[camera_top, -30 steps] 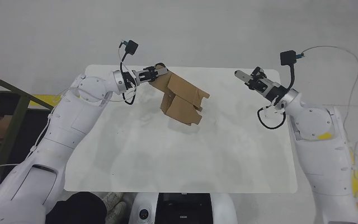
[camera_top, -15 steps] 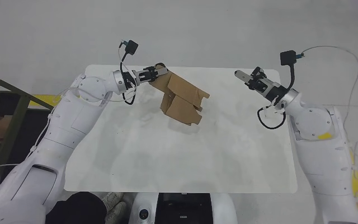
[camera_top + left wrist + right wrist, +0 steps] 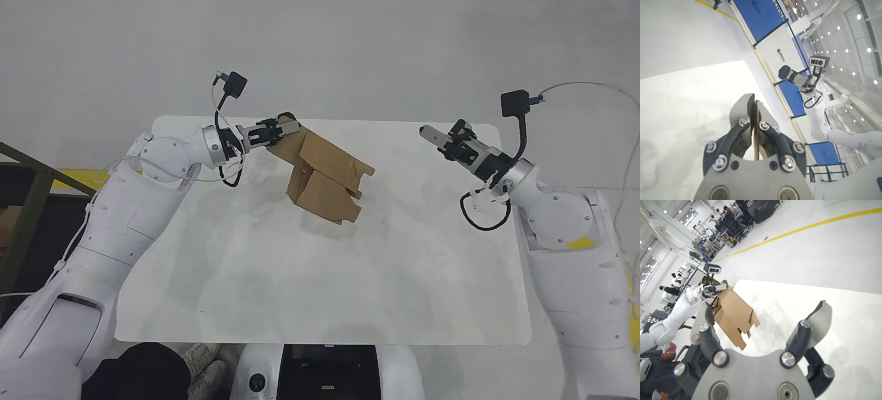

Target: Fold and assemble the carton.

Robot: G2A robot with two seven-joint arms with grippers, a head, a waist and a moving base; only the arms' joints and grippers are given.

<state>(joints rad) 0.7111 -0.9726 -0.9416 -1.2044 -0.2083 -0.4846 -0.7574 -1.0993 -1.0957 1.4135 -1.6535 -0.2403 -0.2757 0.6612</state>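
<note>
Over white table (image 3: 300, 290), left gripper (image 3: 284, 128) pinches one carton (image 3: 325, 170).

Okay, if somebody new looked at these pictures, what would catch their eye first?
The brown, partly folded carton, pinched at its upper edge by the left gripper over the far left part of the white table. Next, the right gripper, open and empty, near the table's far right corner, well apart from the carton.

Same logo + word print on blue panels (image 3: 761, 20) & white panel (image 3: 780, 42), bkgd.
</note>
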